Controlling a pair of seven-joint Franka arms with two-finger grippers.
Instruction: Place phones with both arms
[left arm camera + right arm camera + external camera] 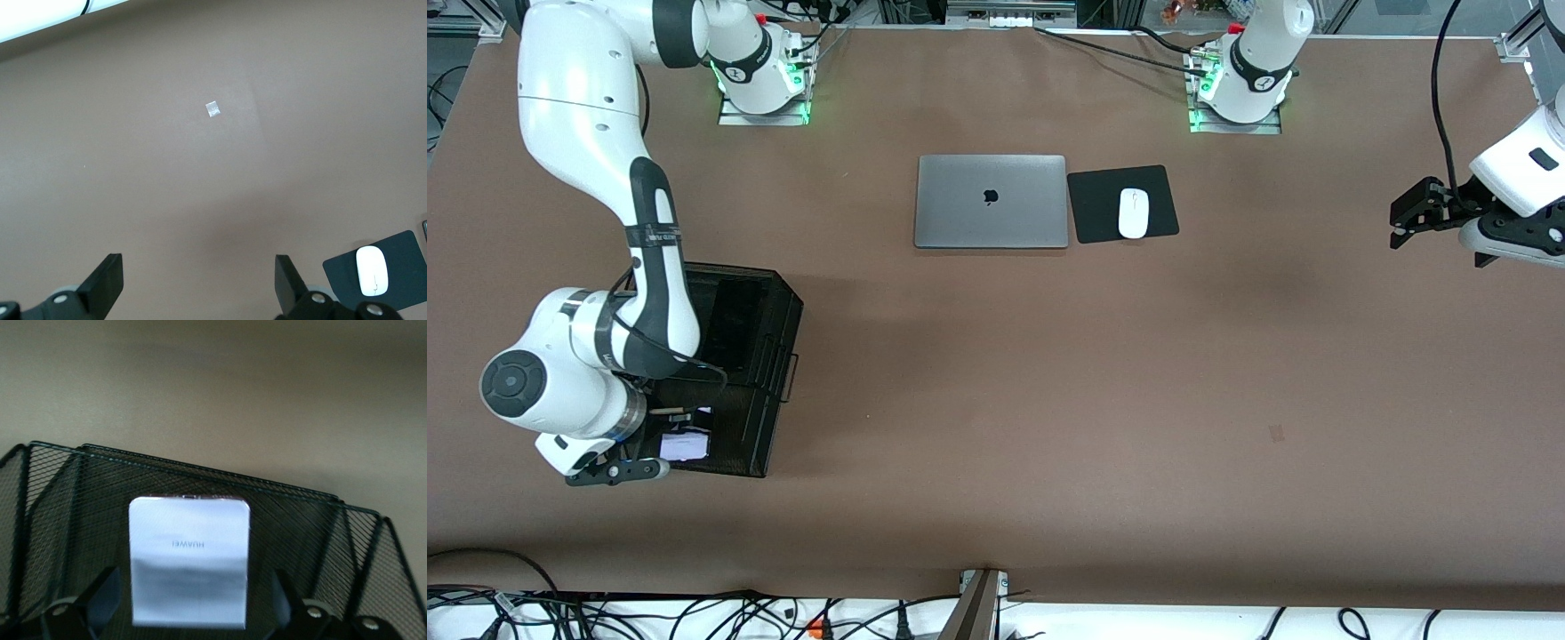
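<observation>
Right gripper (190, 613) has its fingers spread around the pale phone (189, 563) resting in your mesh tray (769, 391), so that one looks placed, while the left gripper (1414, 213) waits open over bare surface (200, 167).

Left claw (199, 283) wide open over bare brown table (167, 187) — white mouse (372, 270) on black pad (393, 263) nearby

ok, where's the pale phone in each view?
Front view: pale phone in the black mesh tray, at the tray's end nearer the camera, under the right arm's wrist.
Left wrist view: not in it.
Right wrist view: pale phone between the open fingers, against the mesh.
Shared landmark: the mesh tray, front and right wrist views.
</observation>
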